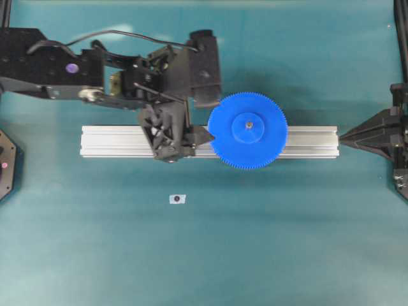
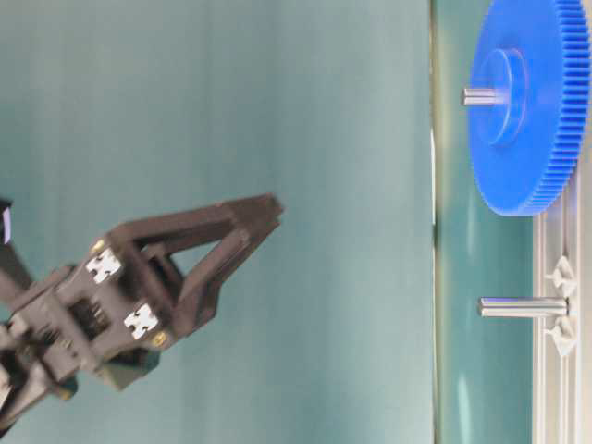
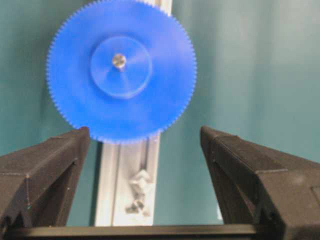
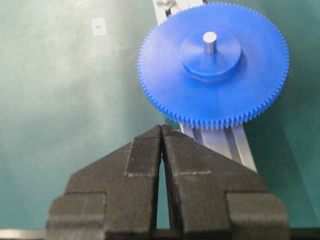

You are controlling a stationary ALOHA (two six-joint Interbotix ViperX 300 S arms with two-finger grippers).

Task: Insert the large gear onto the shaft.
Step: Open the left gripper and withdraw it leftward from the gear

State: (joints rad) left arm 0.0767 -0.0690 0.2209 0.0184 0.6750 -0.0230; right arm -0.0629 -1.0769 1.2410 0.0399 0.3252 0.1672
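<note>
The large gear [image 1: 248, 130] lies flat on the aluminium rail [image 1: 115, 141], threaded on the shaft [image 4: 209, 41], whose tip points straight up through the hub. The left claw [image 3: 145, 150] gapes apart nearby, empty; the right claw [image 4: 161, 131] is pressed together.

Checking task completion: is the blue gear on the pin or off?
On. The pin's tip pokes up through the hub of the blue gear, which lies flat on the rail. Neither gripper touches it.

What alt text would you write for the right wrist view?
A big blue gear sits on a grey pin that pokes up through its hub, over a silver rail. Below it, the right tool is shut and holds nothing.
</note>
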